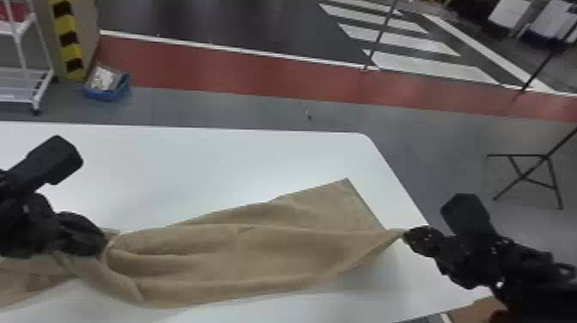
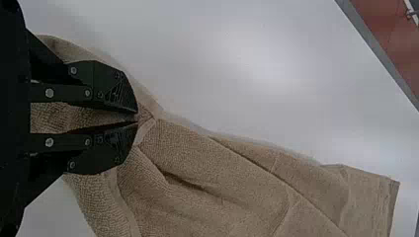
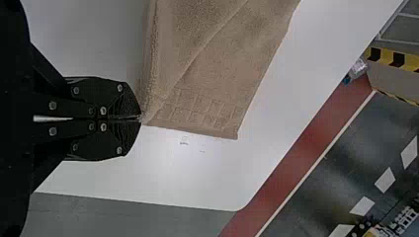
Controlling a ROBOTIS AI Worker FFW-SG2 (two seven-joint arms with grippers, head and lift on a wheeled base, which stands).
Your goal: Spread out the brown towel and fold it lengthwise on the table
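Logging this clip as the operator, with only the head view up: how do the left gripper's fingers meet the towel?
Observer: The left wrist view shows the left gripper with its fingertips brought together on a gathered pinch of the towel.
Operator: And the right one's fingers?
Observer: In the right wrist view, the right gripper has them pressed together at the towel's corner.
Operator: Any pattern on that end?
Observer: Yes, a band of woven squares runs near the edge.

The left arm (image 1: 21, 227) and right arm (image 1: 519, 262) come in from opposite sides. The left gripper (image 1: 103, 244) has its 2 fingers pinched near the tips; the right gripper (image 1: 406, 235) has its 2 pressed together.
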